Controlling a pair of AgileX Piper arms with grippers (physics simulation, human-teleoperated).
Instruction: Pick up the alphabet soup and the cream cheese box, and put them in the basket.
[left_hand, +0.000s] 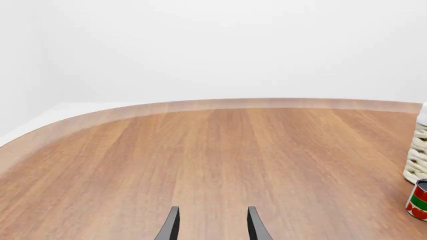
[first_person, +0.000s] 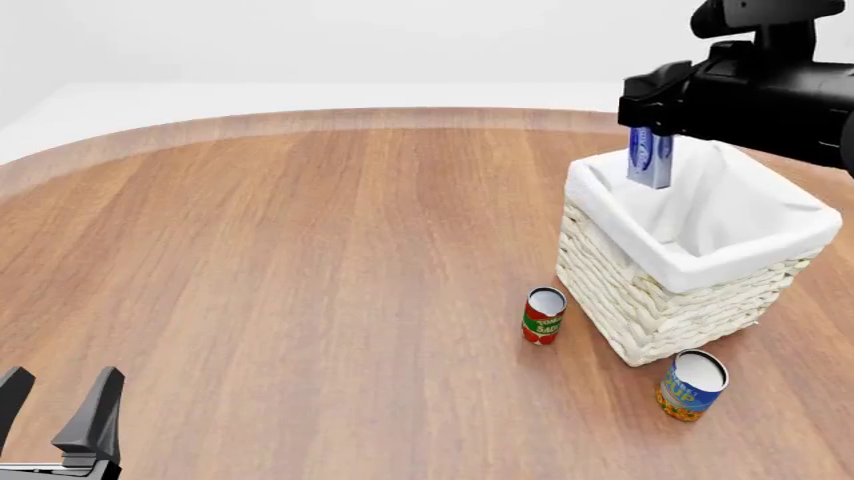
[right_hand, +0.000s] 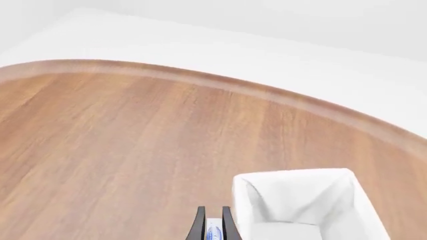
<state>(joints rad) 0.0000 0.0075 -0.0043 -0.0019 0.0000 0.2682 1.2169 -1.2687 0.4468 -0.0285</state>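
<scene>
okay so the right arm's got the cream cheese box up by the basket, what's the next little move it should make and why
Probably shift the right claw a little further over the basket opening, then lower and release. The cream cheese box hangs upright in that claw above the basket's far-left rim rather than its middle, so dropping it now might catch the cloth edge. The alphabet soup waits on the table.

Woven wicker basket, white cloth lining; smooth wood table

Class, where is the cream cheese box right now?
In the front view, the cream cheese box hangs upright in the right gripper, over the basket at the table's right.
</scene>
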